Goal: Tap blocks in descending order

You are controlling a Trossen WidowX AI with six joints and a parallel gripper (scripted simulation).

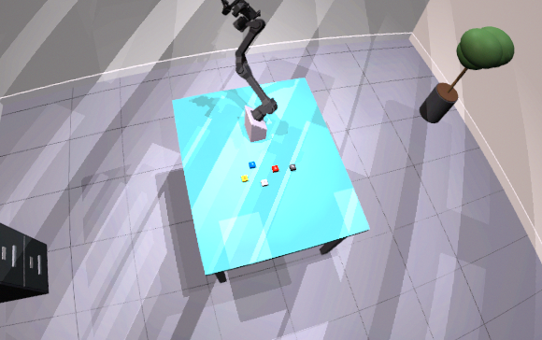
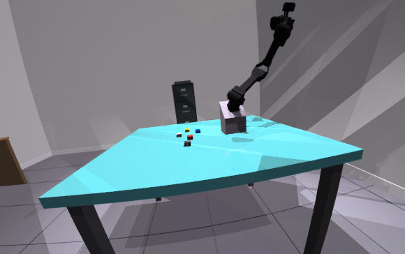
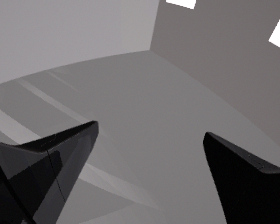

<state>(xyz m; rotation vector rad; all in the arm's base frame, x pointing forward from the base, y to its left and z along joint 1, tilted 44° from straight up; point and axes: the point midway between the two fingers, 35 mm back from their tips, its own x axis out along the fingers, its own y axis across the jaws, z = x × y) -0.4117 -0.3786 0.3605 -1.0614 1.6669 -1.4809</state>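
My jaws stand open and empty; the red block [image 1: 275, 168] [image 2: 190, 137], at the gray block's [image 1: 292, 167] [image 2: 187, 144] nine o'clock from above, looks light, stiff, best tapped top-centre, ungripped.

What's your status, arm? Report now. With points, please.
Gripper [image 1: 225, 7] [image 3: 151, 132] open, raised well above the table [image 1: 278, 224] [image 2: 144, 164], touching no block. Five blocks grouped on the tabletop, digits unreadable from here. Nothing seen stacked on them.

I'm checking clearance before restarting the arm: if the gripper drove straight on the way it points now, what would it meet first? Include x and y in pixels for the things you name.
Probably a bare grey wall or the ceiling; nothing shows nearer between the open gripper's [image 3: 152, 128] fingers, though depth is unclear.
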